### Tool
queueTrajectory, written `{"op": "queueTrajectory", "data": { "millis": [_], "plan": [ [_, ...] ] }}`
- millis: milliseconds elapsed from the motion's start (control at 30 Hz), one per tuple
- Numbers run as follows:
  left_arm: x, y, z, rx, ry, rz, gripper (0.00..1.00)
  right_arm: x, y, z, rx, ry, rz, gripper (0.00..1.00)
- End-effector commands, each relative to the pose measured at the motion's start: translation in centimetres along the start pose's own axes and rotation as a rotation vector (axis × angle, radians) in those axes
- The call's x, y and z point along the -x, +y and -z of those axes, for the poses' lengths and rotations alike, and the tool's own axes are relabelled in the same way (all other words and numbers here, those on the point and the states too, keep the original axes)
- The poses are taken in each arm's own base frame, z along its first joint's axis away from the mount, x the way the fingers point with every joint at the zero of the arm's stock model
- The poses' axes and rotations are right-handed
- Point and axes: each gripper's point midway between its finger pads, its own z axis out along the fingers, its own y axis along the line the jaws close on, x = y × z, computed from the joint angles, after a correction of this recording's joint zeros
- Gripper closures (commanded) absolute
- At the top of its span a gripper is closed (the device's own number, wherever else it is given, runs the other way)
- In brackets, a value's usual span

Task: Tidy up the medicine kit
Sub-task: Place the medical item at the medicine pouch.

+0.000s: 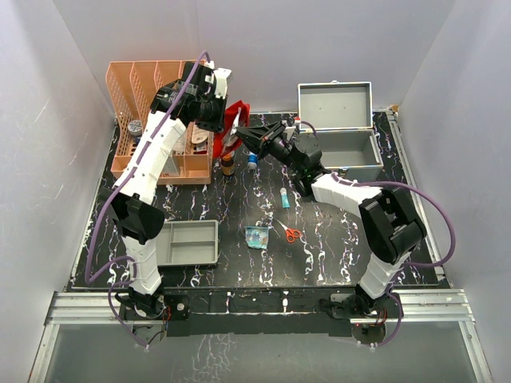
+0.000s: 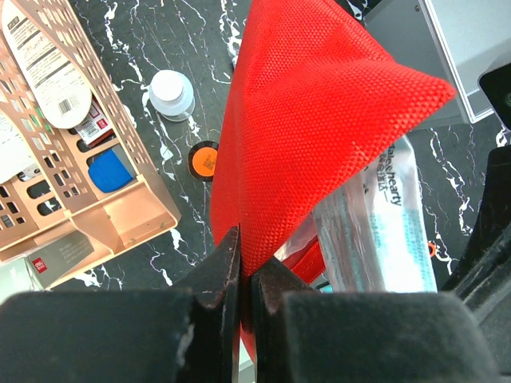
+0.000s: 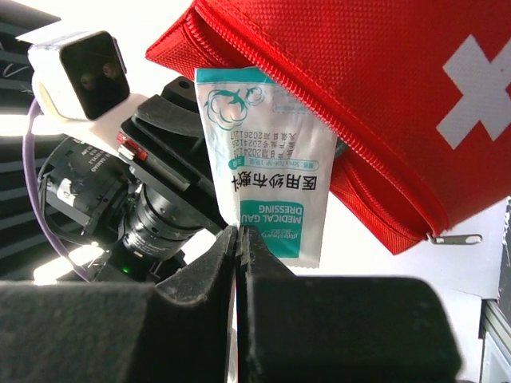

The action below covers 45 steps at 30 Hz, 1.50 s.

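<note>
The medicine kit (image 1: 335, 106), a silver-grey metal case, stands open at the back right with its lid up. To its left a red first aid pouch (image 1: 237, 112) with a white cross (image 3: 475, 92) hangs above the table. My left gripper (image 2: 246, 257) is shut on the pouch's fabric (image 2: 311, 120). A white and teal medical dressing packet (image 3: 267, 163) sticks out of the pouch's open zip. My right gripper (image 3: 239, 233) is shut on that packet's lower corner. In the top view the right gripper (image 1: 243, 132) reaches in from the right and meets the left gripper (image 1: 228, 120) at the pouch.
An orange desk organizer (image 1: 152, 120) with boxes stands at the back left. Two small bottles (image 1: 228, 165) (image 1: 252, 162) stand under the pouch. A tube (image 1: 285, 198), scissors (image 1: 291, 234) and a small packet (image 1: 257, 237) lie mid-table. A shallow grey tray (image 1: 190, 242) sits near the left arm's base.
</note>
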Motion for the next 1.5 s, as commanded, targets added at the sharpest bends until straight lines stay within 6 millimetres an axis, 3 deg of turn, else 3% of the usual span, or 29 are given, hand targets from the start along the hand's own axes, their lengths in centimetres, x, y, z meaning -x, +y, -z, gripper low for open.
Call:
{"op": "queueTrajectory", "data": {
  "millis": [0,600,967,1467],
  "plan": [
    [1.1,-0.7,1.8,-0.015,-0.049,-0.011,1.0,0.5,3.5,-0.5,0.145,0.001,0.012,1.0],
    [0.8,-1.2,1.6,-0.051,-0.034,-0.015,1.0,2.3,3.8,-2.6,0.204,-0.003,-0.052,1.0],
    [0.8,-1.6,1.8,-0.073,-0.032,-0.013,1.0,4.9,3.8,-4.5,-0.026,-0.072,0.272,1.0],
    [0.8,-2.0,1.8,-0.092,-0.028,-0.01,1.0,6.3,1.6,-4.5,-0.211,-0.088,0.435,1.0]
  ]
}}
